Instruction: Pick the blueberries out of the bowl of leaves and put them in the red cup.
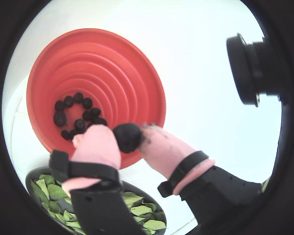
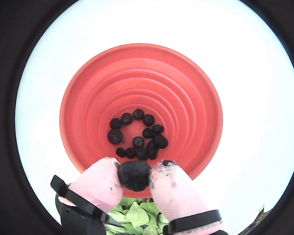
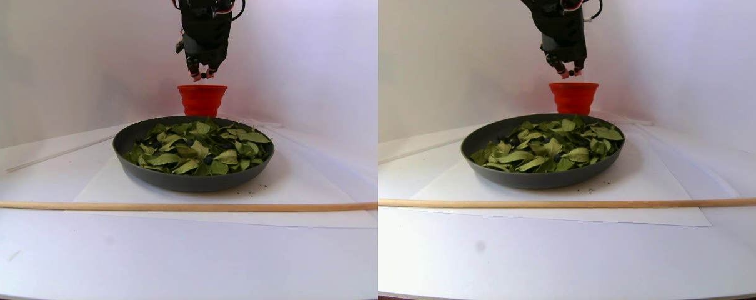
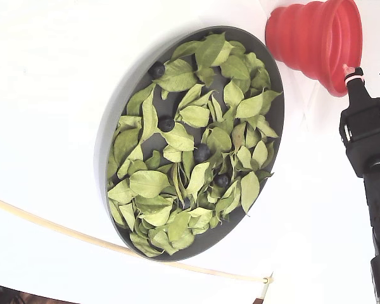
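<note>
My gripper (image 1: 129, 138) (image 2: 134, 175) hangs above the near rim of the red cup (image 2: 141, 117), its pink-padded fingers shut on one blueberry (image 2: 134, 175). Several blueberries (image 2: 137, 139) lie at the bottom of the cup. In front of the gripper, the dark bowl (image 4: 111, 120) holds many green leaves (image 4: 190, 139), and several blueberries (image 4: 201, 152) show among them. In the stereo pair view the gripper (image 3: 201, 75) hovers just over the red cup (image 3: 202, 100), which stands behind the bowl (image 3: 193, 178).
A thin wooden stick (image 3: 165, 205) lies across the white table in front of the bowl. A sheet of white paper (image 3: 103, 187) lies under the bowl. A black camera lens (image 1: 250, 68) juts in at the right of a wrist view.
</note>
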### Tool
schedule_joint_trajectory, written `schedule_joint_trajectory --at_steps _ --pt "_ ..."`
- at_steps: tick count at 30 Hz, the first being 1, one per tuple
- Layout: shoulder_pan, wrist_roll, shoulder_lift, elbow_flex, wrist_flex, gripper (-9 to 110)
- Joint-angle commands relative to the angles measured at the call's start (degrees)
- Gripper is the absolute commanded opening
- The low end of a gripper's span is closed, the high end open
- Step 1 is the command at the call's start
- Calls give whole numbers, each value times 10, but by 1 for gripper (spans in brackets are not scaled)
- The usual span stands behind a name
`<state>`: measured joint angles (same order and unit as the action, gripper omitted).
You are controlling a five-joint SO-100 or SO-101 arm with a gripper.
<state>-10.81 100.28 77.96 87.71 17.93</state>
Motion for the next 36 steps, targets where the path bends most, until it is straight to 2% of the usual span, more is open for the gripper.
schedule_joint_trajectory --at_steps 1,9,36 --pt "-14 4 18 -47 24 12" --pt "-18 1 15 -49 34 19" --pt "4 6 152 50 -29 17"
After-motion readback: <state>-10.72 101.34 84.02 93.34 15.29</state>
